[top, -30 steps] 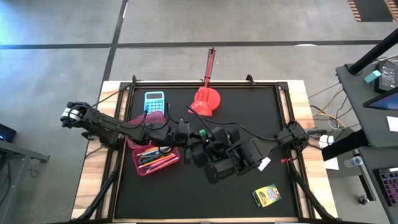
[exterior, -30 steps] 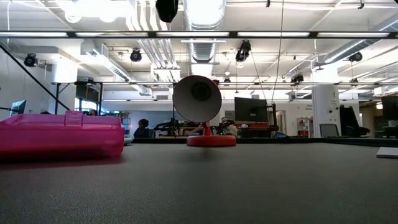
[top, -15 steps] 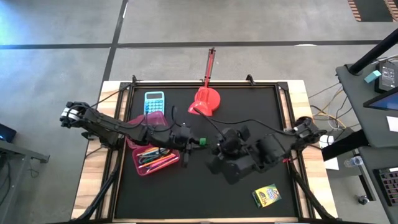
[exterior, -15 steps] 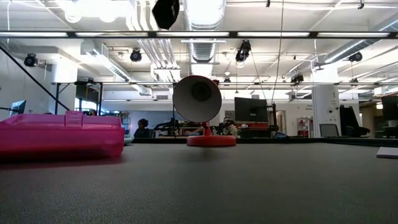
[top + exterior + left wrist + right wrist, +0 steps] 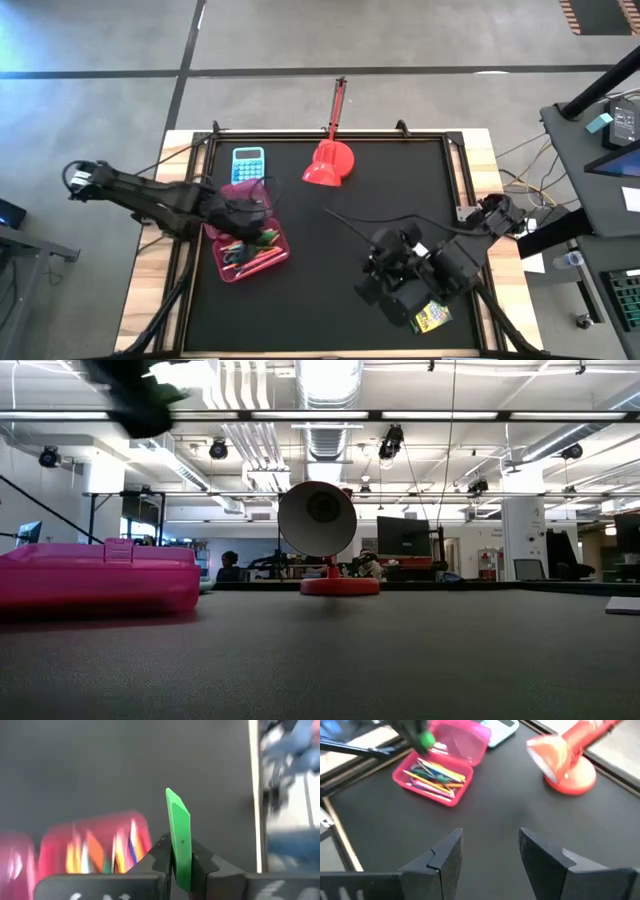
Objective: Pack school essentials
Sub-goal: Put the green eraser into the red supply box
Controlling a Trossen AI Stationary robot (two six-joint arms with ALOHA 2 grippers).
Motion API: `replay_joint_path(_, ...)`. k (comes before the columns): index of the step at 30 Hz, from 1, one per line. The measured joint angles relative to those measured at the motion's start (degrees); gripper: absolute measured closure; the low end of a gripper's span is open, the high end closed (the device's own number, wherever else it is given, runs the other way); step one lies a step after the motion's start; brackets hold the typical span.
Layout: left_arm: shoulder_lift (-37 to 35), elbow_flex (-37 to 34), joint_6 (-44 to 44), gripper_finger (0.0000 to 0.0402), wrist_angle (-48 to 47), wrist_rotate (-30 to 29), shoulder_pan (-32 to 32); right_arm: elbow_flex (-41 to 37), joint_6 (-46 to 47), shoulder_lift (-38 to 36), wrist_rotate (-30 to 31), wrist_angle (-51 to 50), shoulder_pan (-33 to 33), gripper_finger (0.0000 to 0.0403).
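Observation:
The open pink pencil box (image 5: 247, 250) lies at the table's left with several coloured pencils inside; it also shows in the right wrist view (image 5: 436, 769). My left gripper (image 5: 260, 232) hangs over the box's far right part, shut on a flat green eraser (image 5: 179, 837). My right gripper (image 5: 487, 852) stands open with nothing between its fingers, above the table's near right part (image 5: 368, 275). The green-yellow crayon box (image 5: 432, 318) lies on the mat near the right front corner, partly under my right arm. My left gripper pinches the green eraser's lower part (image 5: 182, 865) between its two fingers. The eraser's slanted free end (image 5: 172, 800) sticks out past the fingertips. The fingers slant down from the table's left. The eraser is lifted clear, above the pink box.
A light-blue calculator (image 5: 248, 162) lies behind the pink box. A red lamp (image 5: 330, 165) stands at the far middle, its long stem reaching past the far edge. Bare black mat (image 5: 330, 250) lies between the two arms.
My left gripper has carried the green eraser from the table's middle toward the left edge, to above the pink box, and has tipped downward. My right gripper has drawn away from the eraser toward the near right corner.

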Motion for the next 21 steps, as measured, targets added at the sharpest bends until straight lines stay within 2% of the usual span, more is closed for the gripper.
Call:
replay_joint_path(3, -5.49, -1.34, -6.25, 0.0391, -13.25, 2.06, -0.64, -3.94, 3.98, 0.0, -1.03, 0.0, 0.32, 0.0223)
replay_joint_path(6, -10.5, -5.06, -12.57, 0.0391, -17.47, 2.07, -1.94, -8.67, 8.16, 0.0, -2.95, 0.07, 0.32, 0.0225)
replay_joint_path(11, -15.2, -14.31, -20.52, 0.0391, -10.54, 1.95, -2.55, -17.03, 15.52, 0.0, -7.64, 0.05, 0.3, 0.0225)
replay_joint_path(15, -15.19, -21.06, -22.44, 0.0391, -1.09, 3.92, -2.67, -23.13, 21.68, 0.0, -15.51, 0.25, 0.28, 0.0225)
replay_joint_path(21, -11.61, -25.21, -22.61, 0.0391, -0.43, 3.79, -2.63, -31.46, 27.11, -0.01, -25.7, 1.72, 0.31, 0.0225)
